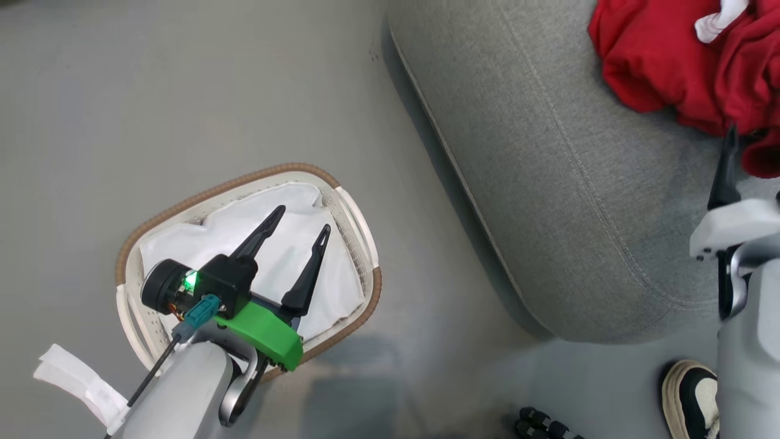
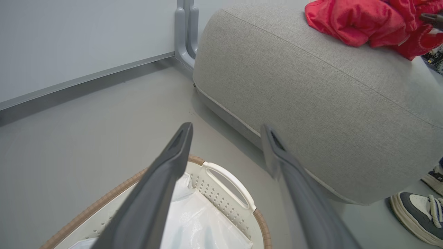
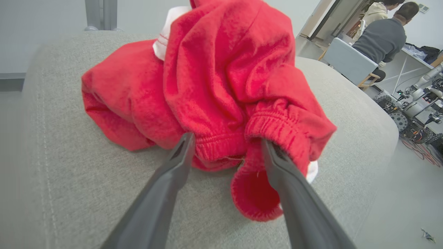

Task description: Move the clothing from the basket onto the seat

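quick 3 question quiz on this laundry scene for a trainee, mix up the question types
1. True or false: the clothing lies in the basket.
2. What lies inside the basket? A) a red garment B) a white liner C) a book
3. Which gripper has its open fingers at the clothing on the seat?

Key:
1. False. It lies on the seat.
2. B.
3. The right gripper. The left gripper hovers open over the basket.
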